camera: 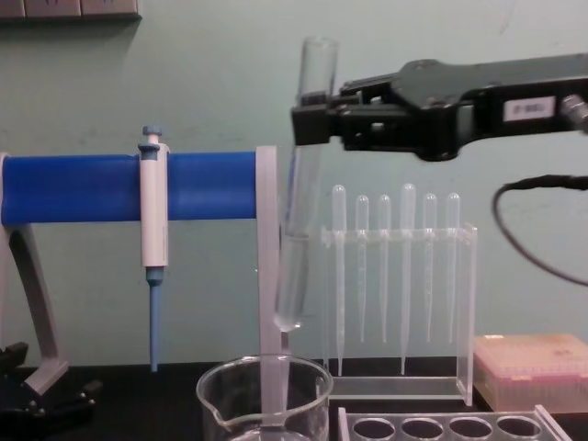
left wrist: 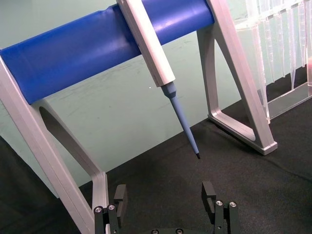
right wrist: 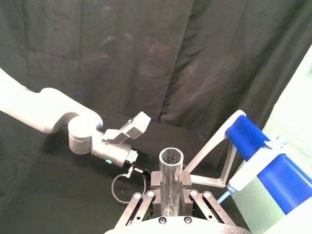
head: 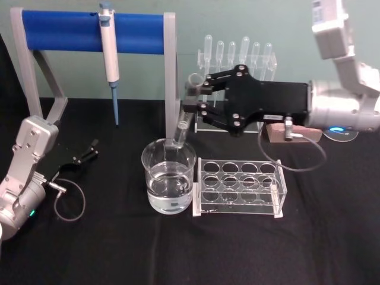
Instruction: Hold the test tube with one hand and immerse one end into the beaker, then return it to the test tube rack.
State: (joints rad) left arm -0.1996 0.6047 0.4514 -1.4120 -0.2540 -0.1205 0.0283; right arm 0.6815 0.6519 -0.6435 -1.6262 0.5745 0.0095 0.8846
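My right gripper (head: 190,100) reaches in from the right and is shut on the test tube (head: 183,127), gripping just below its rimmed mouth. In the chest view the test tube (camera: 294,257) hangs slightly tilted under the right gripper (camera: 309,124), its rounded bottom a little above the rim of the beaker (camera: 265,395). The beaker (head: 169,178) stands at the table's middle, partly filled with clear liquid. The right wrist view looks down into the tube's open mouth (right wrist: 171,161) between the fingers (right wrist: 156,181). My left gripper (head: 89,151) rests parked at the left, open (left wrist: 165,200).
A clear rack (head: 240,187) with round holes stands right of the beaker. Behind it is a stand of plastic pipettes (head: 237,50). A blue-barred frame (head: 89,27) with a hanging pipettor (head: 110,59) stands at the back left. A pink box (camera: 533,367) sits at the right.
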